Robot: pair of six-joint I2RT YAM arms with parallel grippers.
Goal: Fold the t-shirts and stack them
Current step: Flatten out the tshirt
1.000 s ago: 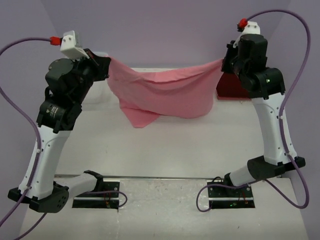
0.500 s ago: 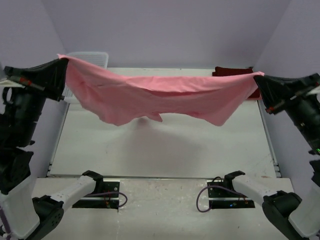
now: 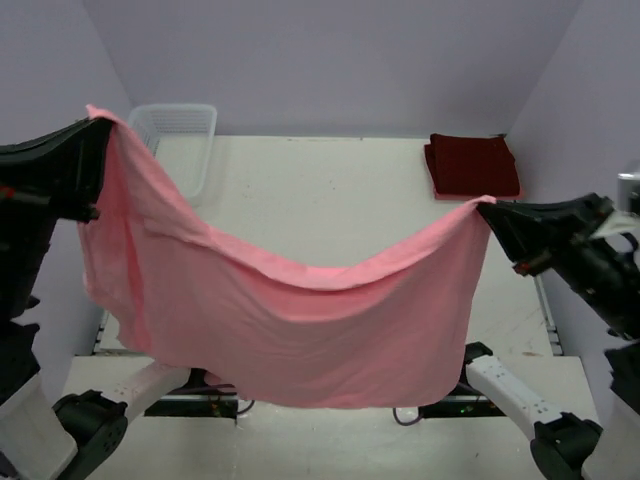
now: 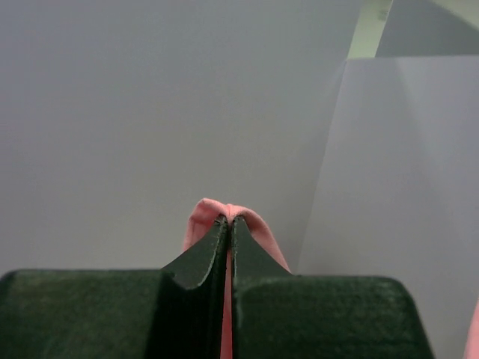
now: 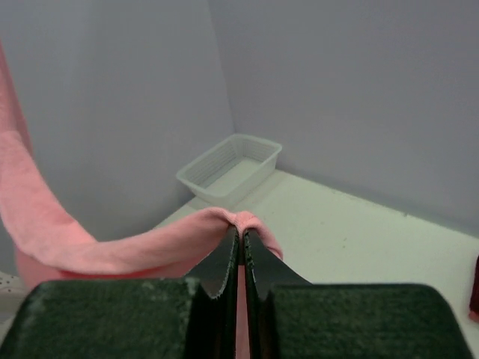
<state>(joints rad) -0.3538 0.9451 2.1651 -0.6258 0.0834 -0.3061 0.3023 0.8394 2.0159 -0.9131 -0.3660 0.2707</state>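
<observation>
- While it's strung up between both arms, the pink shirt (image 3: pixel 300 330) sags mid-air above the table (image 3: pixel 330 210).
- White basket (image 3: pixel 180 130): far left corner.
- Maroon shirt (image 3: pixel 472 165): folded, far right.
- Left gripper (image 4: pixel 229 219) is clamped tight on one pink corner, and the right gripper (image 5: pixel 240 230) pinches the other.

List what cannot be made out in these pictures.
- Top view: the hanging pink shirt hides the near table and part of both arm bases.
- Top view: side edges cut off both arms.
- Left wrist view: only a pinched fold of pink shirt shows; which part, unclear.
- Right wrist view: the right edge cuts off the dark red shirt.
</observation>
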